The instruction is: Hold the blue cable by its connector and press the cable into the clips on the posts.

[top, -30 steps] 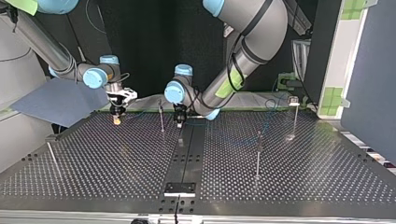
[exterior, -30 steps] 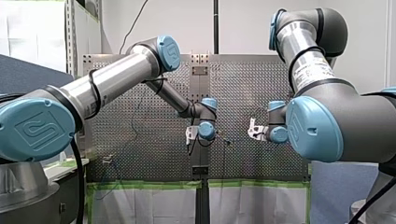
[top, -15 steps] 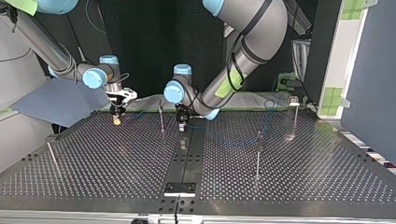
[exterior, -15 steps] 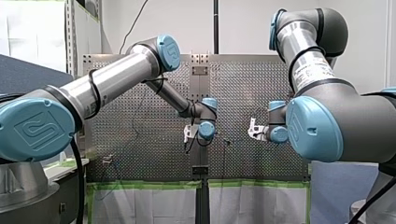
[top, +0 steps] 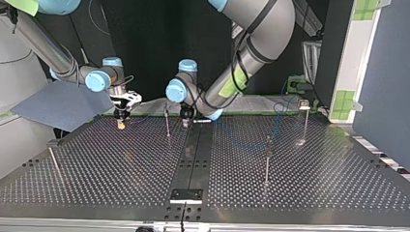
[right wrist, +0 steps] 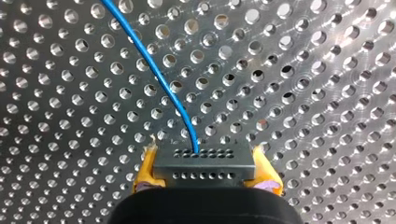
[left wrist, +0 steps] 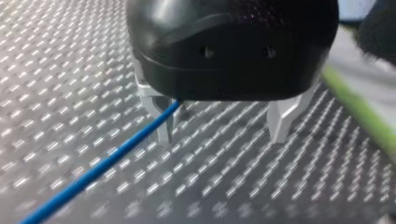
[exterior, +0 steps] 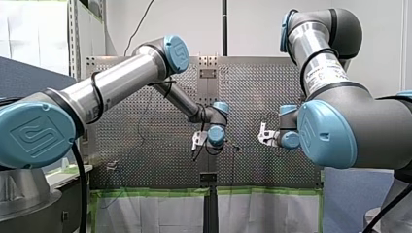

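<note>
- Worktop (top: pixel 121 179): a perforated metal plate. One thin post (top: pixel 167 123) stands between the two tools. Other posts (top: pixel 267 162) stand well apart from it, toward either side in the top view.
- My left arm (top: pixel 251 43) reaches low to the middle of the plate. My right arm (top: pixel 53 53) comes down near the post, on its other side.
- Left tool (left wrist: pixel 222 123): its metal fingers (left wrist: pixel 163 123) stand apart and grip nothing.
- Right tool (top: pixel 121 123): its yellow pads (right wrist: pixel 145 170) are clamped on the dark connector (right wrist: pixel 204 163), held close over the holes.
- Blue cable (right wrist: pixel 159 79): it leaves the connector and curves away across the plate. In the left wrist view it passes by one metal finger; I cannot tell whether they touch.
- Step in hand: the connector hold is made, and the left tool looks to be lining up on the cable. The clips are too small from here to say whether any holds the cable.
- Next move, as I judge it: bring the left tool's fingers to either side of the cable close to the nearest post, carry the cable over that post's clip and press it in. Meanwhile the right tool should keep the cable taut without pulling on the connector.
</note>
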Controlling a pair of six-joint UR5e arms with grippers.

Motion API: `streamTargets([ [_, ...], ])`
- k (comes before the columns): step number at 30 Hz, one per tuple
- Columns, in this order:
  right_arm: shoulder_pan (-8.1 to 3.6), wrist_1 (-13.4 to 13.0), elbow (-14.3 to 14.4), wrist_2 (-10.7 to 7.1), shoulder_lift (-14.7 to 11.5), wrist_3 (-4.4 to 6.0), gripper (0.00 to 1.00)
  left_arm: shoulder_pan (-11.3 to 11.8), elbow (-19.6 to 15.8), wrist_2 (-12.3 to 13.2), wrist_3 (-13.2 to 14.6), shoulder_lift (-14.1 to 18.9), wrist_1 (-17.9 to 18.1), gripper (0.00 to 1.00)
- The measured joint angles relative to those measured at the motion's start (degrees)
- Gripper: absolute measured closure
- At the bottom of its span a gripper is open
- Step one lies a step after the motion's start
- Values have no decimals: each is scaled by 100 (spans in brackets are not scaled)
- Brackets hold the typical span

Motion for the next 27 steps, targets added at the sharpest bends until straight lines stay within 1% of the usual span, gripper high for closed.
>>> streamTargets([
  [4,-24,54,2,-5,0,1,100,-80,-210,221,-82,49,-208,0],
  [6,-31,66,3,-6,0,1,100,-114,-305,315,-124,112,-223,0],
  [10,-38,73,5,-37,0,8,100,-209,-525,533,-224,310,-87,0],
  [13,-39,76,5,-71,0,20,100,-301,-684,637,-253,466,58,0],
  [16,-40,80,6,-92,1,41,100,-406,-846,664,-279,592,196,0],
  [19,-40,83,6,-100,1,61,100,-502,-1005,652,-307,638,263,0],
  [23,-40,84,7,-103,0,77,100,-591,-1205,589,-351,651,283,0],
  [27,-40,84,7,-103,1,97,100,-638,-1297,549,-381,652,292,0],
])
